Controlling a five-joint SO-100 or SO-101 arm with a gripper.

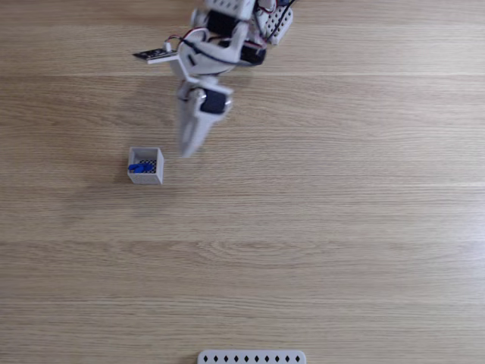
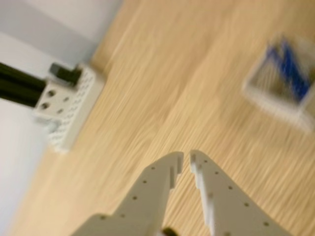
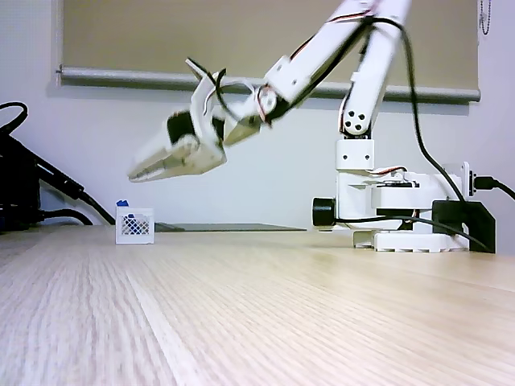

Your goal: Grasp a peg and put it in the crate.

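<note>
Peg [image 1: 140, 167] sits in crate [image 1: 145, 166]; end effector [image 1: 186, 149] nearly pressed together, empty, raised above the table [image 1: 318, 227]. Risk: low swing near the light crate could tip it, spilling peg

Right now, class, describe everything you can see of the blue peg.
The peg is a small, slim, bright blue clothespin that looks like plastic. It lies inside the crate, a little light-grey box on the wooden table, spanning it roughly wall to wall. In a fixed view one end pokes above the rim. The gripper is beside the crate, not touching the peg.
</note>
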